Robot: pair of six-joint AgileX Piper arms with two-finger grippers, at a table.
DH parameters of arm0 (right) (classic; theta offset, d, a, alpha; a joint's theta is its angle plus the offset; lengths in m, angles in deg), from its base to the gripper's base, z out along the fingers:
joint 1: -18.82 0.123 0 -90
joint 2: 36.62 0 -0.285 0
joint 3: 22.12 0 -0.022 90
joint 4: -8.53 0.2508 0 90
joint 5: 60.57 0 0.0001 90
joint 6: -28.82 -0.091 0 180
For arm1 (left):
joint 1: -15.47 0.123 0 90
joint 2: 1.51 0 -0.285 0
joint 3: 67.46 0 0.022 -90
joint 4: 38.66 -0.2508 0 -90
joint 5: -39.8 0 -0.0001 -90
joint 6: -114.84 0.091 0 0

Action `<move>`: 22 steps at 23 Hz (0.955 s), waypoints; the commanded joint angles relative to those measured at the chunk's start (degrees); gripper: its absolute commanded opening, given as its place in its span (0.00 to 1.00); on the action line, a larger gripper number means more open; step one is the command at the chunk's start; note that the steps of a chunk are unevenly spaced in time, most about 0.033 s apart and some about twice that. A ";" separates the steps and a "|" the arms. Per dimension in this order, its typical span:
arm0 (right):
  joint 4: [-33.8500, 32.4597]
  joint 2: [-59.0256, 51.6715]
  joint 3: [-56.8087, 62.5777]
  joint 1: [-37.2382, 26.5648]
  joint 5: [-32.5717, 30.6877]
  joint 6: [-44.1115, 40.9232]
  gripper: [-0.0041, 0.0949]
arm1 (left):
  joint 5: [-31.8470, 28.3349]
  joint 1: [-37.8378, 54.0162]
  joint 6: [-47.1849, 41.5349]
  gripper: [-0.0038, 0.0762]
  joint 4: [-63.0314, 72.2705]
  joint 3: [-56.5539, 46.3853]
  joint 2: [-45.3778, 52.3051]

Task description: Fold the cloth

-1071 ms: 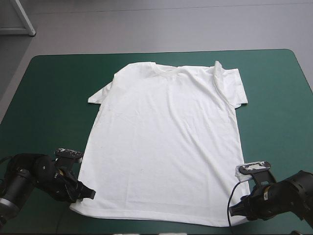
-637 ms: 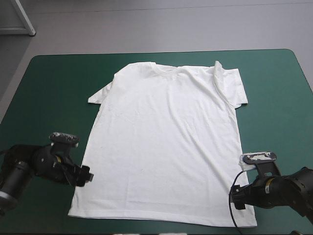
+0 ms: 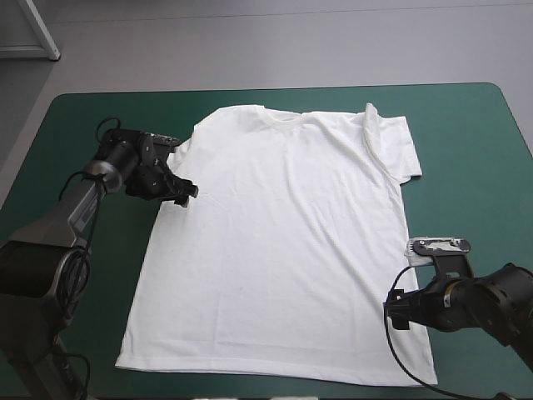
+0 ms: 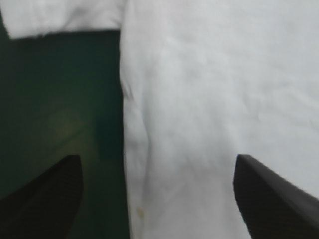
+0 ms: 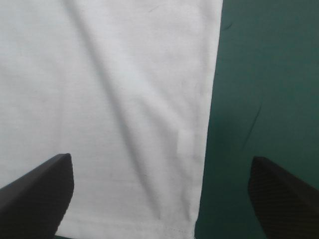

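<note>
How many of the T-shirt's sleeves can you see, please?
2 sleeves: the left sleeve ahead of the left gripper; the right sleeve at the T-shirt's far right corner, partly folded over.

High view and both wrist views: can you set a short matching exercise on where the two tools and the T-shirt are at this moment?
Column one:
1. left tool
2. right tool
3. T-shirt

Column two:
A. spread flat on the teal-green cover
B. open, straddling the shirt's side edge close to the hem
C. open, straddling the shirt's side edge just short of the left sleeve

Pairs: 1-C, 2-B, 3-A.
</note>
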State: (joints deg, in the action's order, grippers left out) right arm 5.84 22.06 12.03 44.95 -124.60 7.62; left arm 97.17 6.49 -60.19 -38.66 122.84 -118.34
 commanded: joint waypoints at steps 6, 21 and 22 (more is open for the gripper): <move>-0.31 1.05 -4.37 -0.21 1.33 0.53 0.93 | -8.00 -0.22 -3.41 0.80 1.57 7.96 -4.21; 2.69 38.19 -35.11 -15.93 7.30 12.12 0.79 | -0.35 -0.22 0.70 0.04 5.77 7.96 -9.03; 1.99 40.24 -36.17 -16.68 7.83 12.12 0.79 | -0.35 -0.22 0.95 0.04 5.77 7.96 -9.03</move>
State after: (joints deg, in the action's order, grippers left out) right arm 7.62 59.52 -20.06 30.60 -119.41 17.91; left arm 94.07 6.49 -59.95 -33.78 131.03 -127.72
